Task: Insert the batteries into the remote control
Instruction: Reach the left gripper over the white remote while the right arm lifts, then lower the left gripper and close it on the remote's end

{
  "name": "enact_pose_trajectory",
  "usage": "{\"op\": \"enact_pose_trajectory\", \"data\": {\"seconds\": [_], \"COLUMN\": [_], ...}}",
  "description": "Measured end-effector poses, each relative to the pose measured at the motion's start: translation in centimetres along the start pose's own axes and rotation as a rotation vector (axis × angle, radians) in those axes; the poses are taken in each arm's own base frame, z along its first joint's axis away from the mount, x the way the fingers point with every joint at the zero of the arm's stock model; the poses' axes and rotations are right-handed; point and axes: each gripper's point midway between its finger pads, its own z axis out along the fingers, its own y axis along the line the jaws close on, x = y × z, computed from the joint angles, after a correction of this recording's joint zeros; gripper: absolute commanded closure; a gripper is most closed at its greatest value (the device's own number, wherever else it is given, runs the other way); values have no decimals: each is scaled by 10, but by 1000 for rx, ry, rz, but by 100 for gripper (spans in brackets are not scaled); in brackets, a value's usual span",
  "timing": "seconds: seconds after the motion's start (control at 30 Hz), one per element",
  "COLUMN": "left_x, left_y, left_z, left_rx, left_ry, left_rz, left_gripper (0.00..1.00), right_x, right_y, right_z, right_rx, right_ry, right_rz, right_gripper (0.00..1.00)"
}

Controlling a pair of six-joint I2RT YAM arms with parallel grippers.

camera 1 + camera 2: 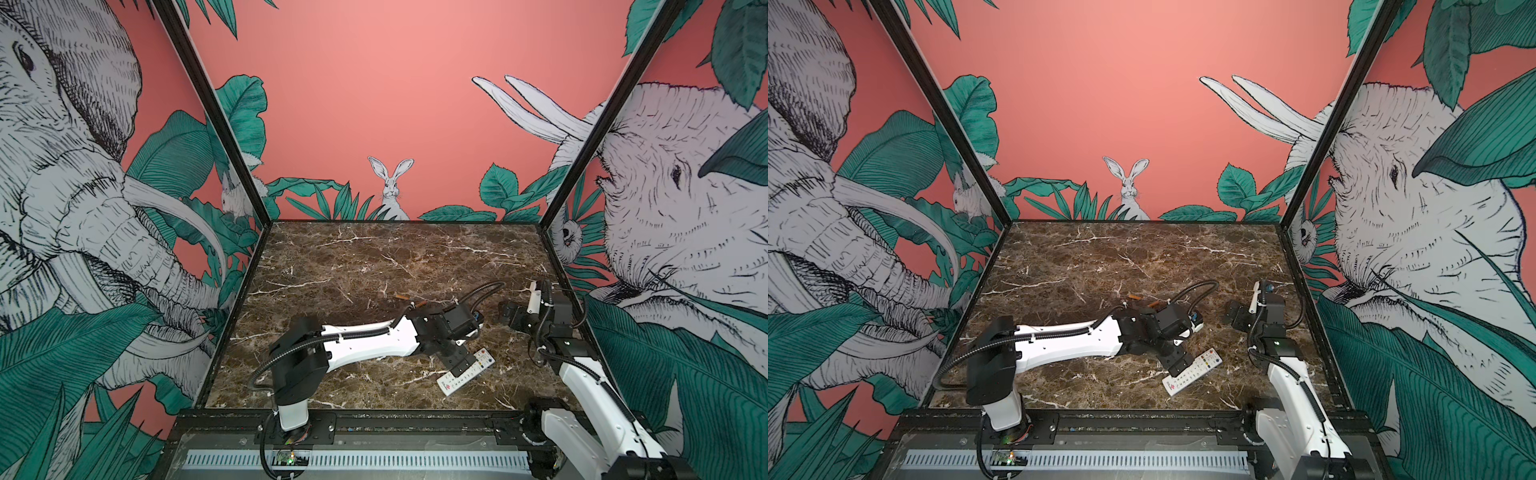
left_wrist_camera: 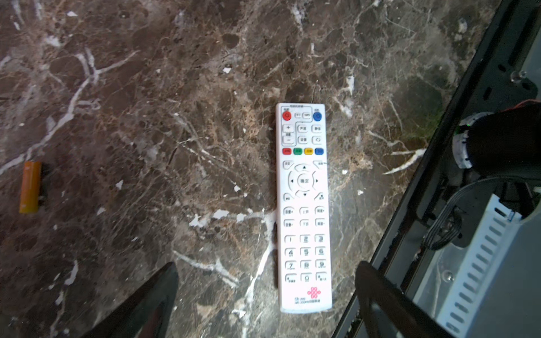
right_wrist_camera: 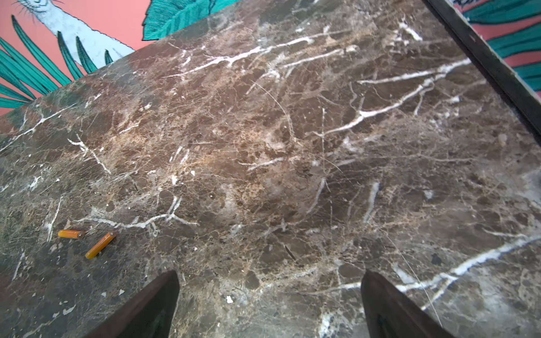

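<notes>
White remote control [image 2: 304, 204] is lying buttons-up | left hand [image 2: 268, 264], right hand [image 3: 269, 272]: spread, holding nothing | try pinching long sides, flipping it.

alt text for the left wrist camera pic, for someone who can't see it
A white remote control lies button-side up on a brown marble table, its logo end seen between the spread fingers of the empty left gripper. One orange battery lies well apart from it.

There are two batteries [image 1: 402, 296] [image 1: 421, 304] near the middle of the overhead frame, one remote control [image 1: 465, 375] lower down, and two robot arms [image 1: 365, 343] [image 1: 582, 376].
</notes>
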Motion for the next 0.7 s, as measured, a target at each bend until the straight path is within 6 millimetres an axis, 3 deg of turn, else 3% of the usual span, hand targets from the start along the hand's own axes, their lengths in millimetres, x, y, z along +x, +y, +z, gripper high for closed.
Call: {"op": "enact_pose_trajectory", "data": {"seconds": [0.3,0.7], "left_x": [-17,-7], "left_y": [-22,-30], "left_z": [34,67], "left_rx": [-18,-48], "left_ry": [26,94], "left_rz": [40,74], "left_gripper": [16,23], "right_x": [7,3], "right_y": [-47,-55], "right_z": [3,-2], "right_rx": [50,40], "right_ry": [-16,-61], "right_rz": [208,270], "right_gripper": [1,1]}}
